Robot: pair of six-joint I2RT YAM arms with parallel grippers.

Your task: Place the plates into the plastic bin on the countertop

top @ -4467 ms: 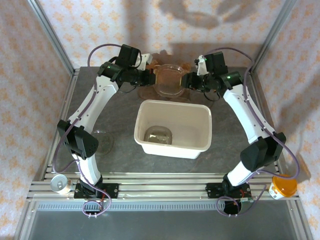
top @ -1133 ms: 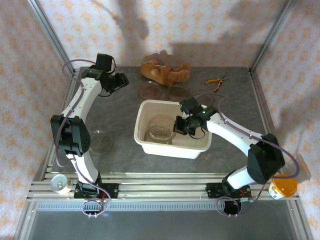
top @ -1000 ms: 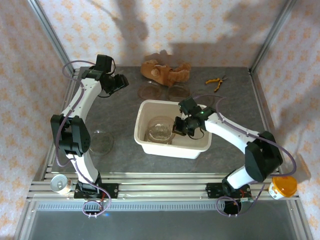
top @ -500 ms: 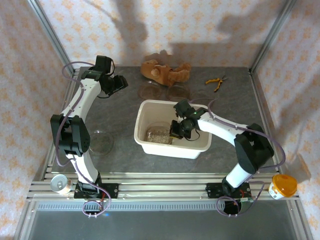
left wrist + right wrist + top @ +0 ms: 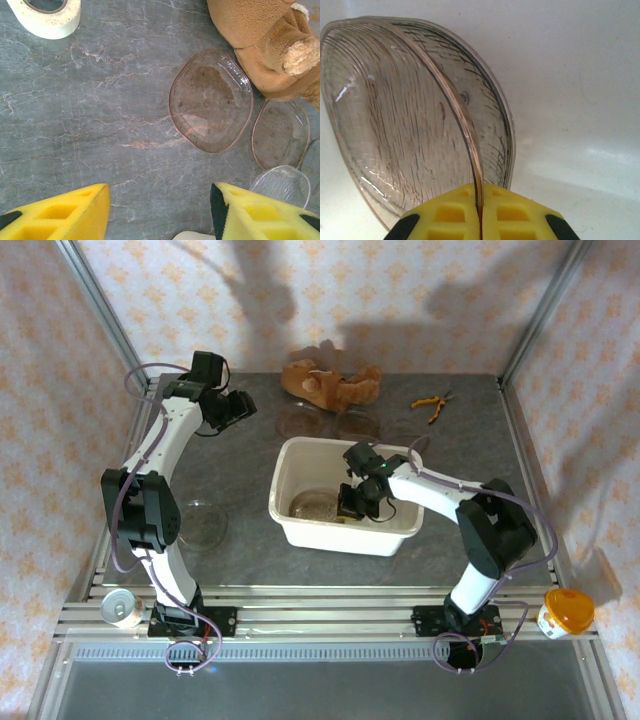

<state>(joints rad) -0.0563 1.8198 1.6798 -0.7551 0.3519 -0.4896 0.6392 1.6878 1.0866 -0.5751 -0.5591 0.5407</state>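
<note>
The cream-white plastic bin [image 5: 400,525] stands mid-countertop. My right gripper [image 5: 351,502] is down inside it, shut on the rim of a clear ribbed plate [image 5: 395,120] that stands tilted on edge. A second plate [image 5: 495,105] sits right behind it against the bin's white floor [image 5: 570,75]. My left gripper [image 5: 236,408] hovers open and holds nothing at the far left of the countertop [image 5: 470,430]. Below it lie two plates [image 5: 211,100] [image 5: 280,134], and a third [image 5: 282,182] by its right finger. From above, two of them [image 5: 298,420] [image 5: 358,423] show behind the bin, and another plate [image 5: 205,523] lies left of it.
A brown teddy bear [image 5: 330,380] lies at the back, touching the plates there. Pliers [image 5: 432,405] lie at the back right. A white tape roll [image 5: 47,15] sits beyond my left gripper. A can [image 5: 122,608] and an orange-lidded jar [image 5: 565,612] stand on the near rail.
My right gripper has carried the plate lower and further into the bin, toward its near side. The left arm has moved left and down, and its gripper has opened.
</note>
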